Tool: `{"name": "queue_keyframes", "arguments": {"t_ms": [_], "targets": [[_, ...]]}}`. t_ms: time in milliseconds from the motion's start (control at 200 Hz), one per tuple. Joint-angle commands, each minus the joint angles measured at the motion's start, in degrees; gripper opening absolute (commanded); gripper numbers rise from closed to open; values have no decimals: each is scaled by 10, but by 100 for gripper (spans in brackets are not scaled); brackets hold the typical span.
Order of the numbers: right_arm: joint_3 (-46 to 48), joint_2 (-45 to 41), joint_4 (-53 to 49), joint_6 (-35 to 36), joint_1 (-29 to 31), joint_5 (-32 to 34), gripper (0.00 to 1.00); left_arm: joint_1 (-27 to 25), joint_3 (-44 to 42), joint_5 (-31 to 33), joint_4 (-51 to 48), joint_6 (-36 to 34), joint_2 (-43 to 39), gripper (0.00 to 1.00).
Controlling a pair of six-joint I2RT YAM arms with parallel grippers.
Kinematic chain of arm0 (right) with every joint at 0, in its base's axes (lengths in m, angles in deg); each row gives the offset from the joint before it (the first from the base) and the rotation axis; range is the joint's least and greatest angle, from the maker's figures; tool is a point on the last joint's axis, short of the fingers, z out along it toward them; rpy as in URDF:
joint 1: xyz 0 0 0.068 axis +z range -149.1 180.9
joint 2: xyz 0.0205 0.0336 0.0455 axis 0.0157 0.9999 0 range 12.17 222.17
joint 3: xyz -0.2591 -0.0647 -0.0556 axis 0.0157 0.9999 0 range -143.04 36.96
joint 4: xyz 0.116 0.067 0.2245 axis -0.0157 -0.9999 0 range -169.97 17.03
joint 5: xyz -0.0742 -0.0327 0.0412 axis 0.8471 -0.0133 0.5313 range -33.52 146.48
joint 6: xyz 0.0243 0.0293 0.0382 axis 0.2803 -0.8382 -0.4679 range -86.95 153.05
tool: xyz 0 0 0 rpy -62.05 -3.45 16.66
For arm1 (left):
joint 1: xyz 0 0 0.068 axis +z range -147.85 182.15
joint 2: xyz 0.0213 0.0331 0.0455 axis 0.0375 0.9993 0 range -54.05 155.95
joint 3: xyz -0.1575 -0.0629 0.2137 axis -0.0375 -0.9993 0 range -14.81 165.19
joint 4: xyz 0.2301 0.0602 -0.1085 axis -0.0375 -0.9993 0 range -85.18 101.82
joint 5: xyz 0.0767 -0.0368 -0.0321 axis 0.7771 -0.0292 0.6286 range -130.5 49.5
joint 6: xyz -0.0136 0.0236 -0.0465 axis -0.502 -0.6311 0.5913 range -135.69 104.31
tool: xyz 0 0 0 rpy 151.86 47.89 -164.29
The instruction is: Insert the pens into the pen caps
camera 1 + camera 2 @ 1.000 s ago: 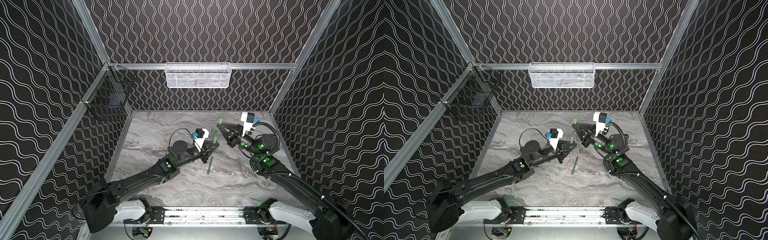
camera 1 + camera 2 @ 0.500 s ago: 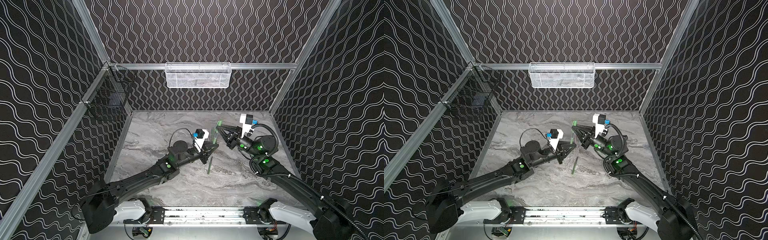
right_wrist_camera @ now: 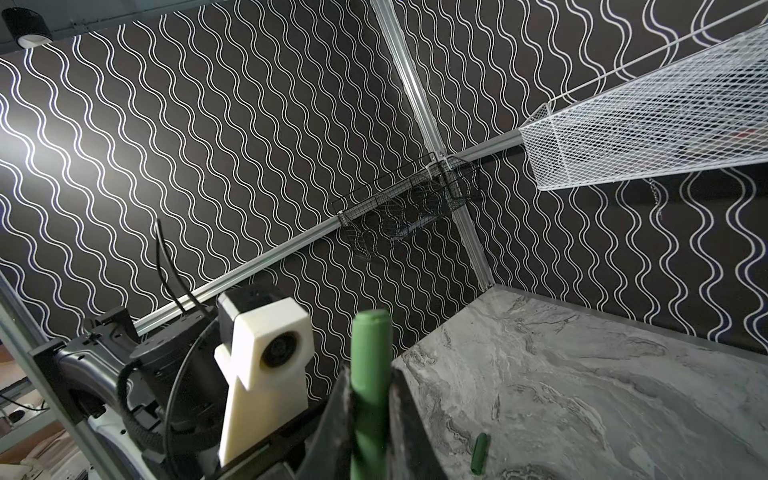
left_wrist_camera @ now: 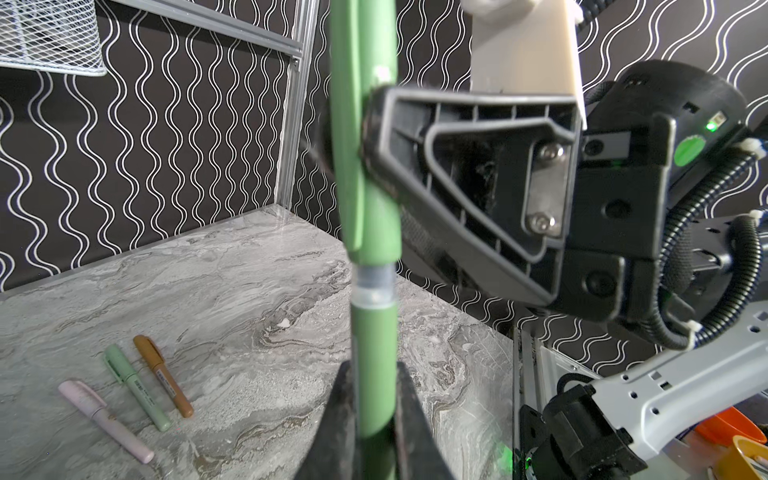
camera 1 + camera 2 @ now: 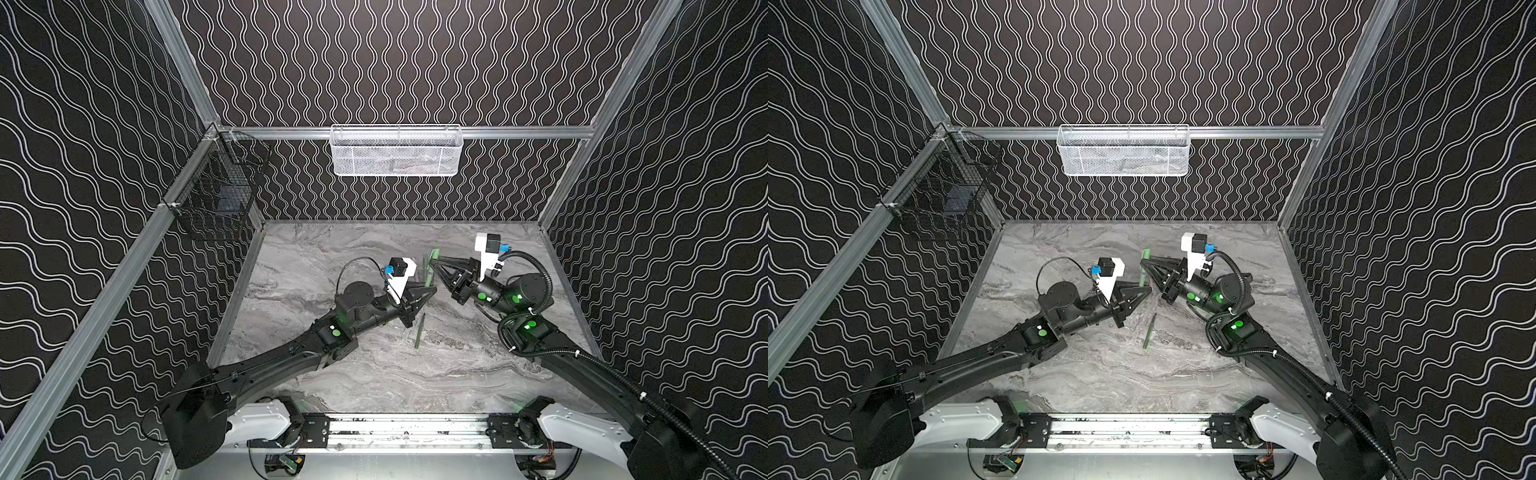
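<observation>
The right end effector (image 5: 432, 261), closed on the green cap (image 5: 434, 252), has been shifted slightly toward the left end effector (image 5: 432, 289) and the green pen (image 5: 425, 272) clamped there. The elbow of the right arm (image 5: 528, 291) has been drawn a little inward, toward the middle of the counter (image 5: 374, 374). Whether the cap has been pushed further on cannot be told.

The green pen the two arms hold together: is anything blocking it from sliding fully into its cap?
Nothing visible blocks it. The left gripper holds the green pen, the right gripper holds the green cap, and the pen's tip is inside the cap. Only the pen's grey neck shows between the pen's green body and the cap.
</observation>
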Motion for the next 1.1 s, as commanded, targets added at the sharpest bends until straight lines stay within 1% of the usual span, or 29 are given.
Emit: {"name": "queue_keyframes", "arguments": {"t_ms": [0,120,325,511,616,661,741,796,841,921,1021,1096], "targets": [[4,-6,-6,3,7,-9,12,0,0,13,27,-9,-5,0],[3,-18,-45,25,15,-7,17,0,-1,19,26,-12,-9,0],[5,-55,-86,35,17,24,38,0,0,20,24,-20,-4,0],[-4,-94,-170,43,17,45,43,0,1,27,15,-34,-14,0],[-2,-121,-226,64,17,57,46,0,0,39,11,-50,-24,0],[0,-131,-251,70,17,76,47,0,-1,46,6,-57,-27,0],[9,-147,-287,85,16,109,53,0,-3,53,5,-64,-25,0],[15,-155,-302,75,17,144,56,0,-2,56,4,-67,-22,0],[15,-157,-318,72,16,157,56,0,-1,57,4,-69,-20,0],[15,-161,-334,111,16,160,55,0,-2,62,3,-71,-13,0],[16,-158,-334,125,16,196,46,0,-1,69,5,-73,-1,0],[-1,-148,-355,112,13,228,40,0,0,69,4,-75,7,0]]}}
